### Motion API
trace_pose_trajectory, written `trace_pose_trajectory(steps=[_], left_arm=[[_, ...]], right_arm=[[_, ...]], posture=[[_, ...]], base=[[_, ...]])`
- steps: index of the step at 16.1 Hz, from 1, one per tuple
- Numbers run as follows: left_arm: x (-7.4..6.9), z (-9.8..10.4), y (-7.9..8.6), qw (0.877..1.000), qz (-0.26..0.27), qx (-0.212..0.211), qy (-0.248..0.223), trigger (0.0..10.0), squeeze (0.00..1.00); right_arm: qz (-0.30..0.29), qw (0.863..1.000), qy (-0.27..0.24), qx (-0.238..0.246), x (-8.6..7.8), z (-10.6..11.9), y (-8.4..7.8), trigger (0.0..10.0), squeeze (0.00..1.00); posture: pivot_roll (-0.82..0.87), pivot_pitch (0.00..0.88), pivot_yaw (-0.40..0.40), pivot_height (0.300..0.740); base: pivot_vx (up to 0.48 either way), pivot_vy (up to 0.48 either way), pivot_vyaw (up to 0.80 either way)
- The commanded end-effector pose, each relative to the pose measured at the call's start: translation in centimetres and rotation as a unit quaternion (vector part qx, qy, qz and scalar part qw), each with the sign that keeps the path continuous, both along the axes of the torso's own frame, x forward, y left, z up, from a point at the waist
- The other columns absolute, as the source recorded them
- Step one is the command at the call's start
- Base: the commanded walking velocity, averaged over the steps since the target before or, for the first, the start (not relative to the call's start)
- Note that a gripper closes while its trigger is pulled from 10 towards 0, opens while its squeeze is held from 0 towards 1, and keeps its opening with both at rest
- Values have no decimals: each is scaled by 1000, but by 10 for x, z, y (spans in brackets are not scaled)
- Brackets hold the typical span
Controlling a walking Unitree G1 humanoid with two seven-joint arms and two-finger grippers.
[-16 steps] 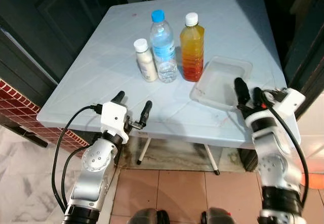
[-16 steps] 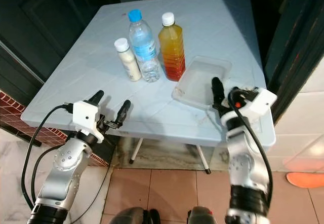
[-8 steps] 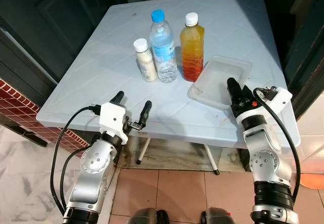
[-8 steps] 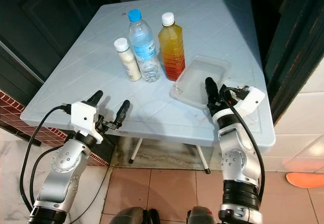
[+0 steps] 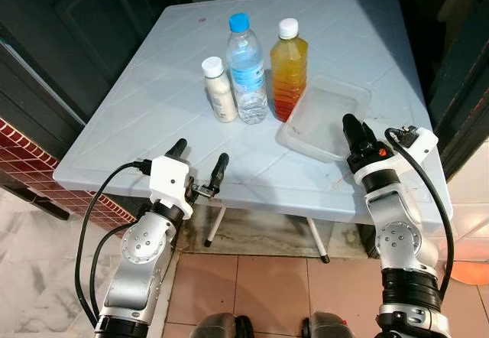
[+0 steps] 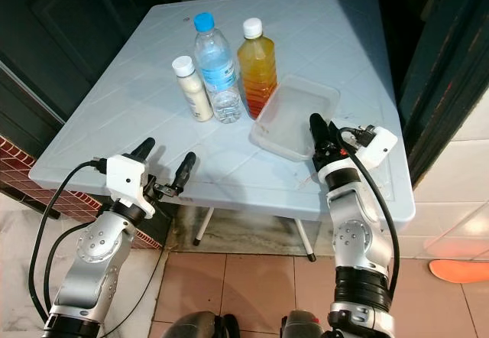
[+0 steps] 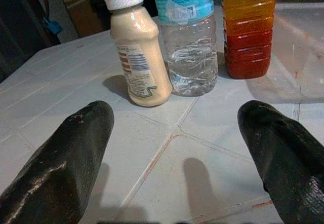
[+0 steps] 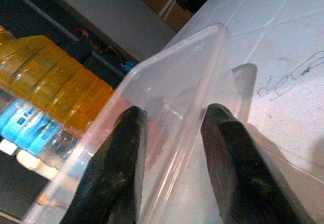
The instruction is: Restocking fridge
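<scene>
Restocking has barely begun: the clear plastic tray sits tilted on the worktop, its near rim pinched by the right gripper fingers. Just beside the tray stand an orange juice bottle, water bottle and small creamy bottle, untouched. The left gripper hovers spread, well short of them.

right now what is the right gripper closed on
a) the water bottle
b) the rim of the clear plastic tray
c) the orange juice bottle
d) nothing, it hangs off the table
b: the right gripper has its two black fingers on either side of the near wall of the clear plastic tray, beside the orange juice bottle.
</scene>
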State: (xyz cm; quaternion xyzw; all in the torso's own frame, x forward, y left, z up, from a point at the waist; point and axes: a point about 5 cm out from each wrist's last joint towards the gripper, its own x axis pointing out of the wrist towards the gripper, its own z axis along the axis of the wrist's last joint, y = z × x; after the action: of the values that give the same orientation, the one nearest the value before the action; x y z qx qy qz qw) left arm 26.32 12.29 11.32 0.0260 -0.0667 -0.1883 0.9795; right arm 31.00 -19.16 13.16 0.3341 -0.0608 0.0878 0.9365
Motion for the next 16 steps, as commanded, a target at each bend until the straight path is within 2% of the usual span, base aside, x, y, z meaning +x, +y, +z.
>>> trace_pose_trajectory(steps=[1,11,12,13,16], left_arm=[[-2,-1,5,1000,3,8,6,10000,0],[-2,-1,4,1000,3,9,7,10000,0],[-2,-1,4,1000,4,9,6,10000,0],[-2,-1,4,1000,5,10,6,10000,0],[-2,-1,5,1000,9,10,4,10000,0]], right_arm=[[13,999,33,19,-1,-14,7,0,0],[13,999,47,22,-4,-20,9,0,0],[7,999,50,14,-6,-20,10,8510,0],[-1,999,48,11,-9,-17,11,10000,0],[5,999,27,-34,-27,-6,22,10000,0]], posture=[[-10,100,196,740],[-4,106,190,740],[-3,105,186,740],[-2,105,182,740],[-5,103,170,740]], base=[[0,0,0],[0,0,0],[0,0,0],[0,0,0],[0,0,0]])
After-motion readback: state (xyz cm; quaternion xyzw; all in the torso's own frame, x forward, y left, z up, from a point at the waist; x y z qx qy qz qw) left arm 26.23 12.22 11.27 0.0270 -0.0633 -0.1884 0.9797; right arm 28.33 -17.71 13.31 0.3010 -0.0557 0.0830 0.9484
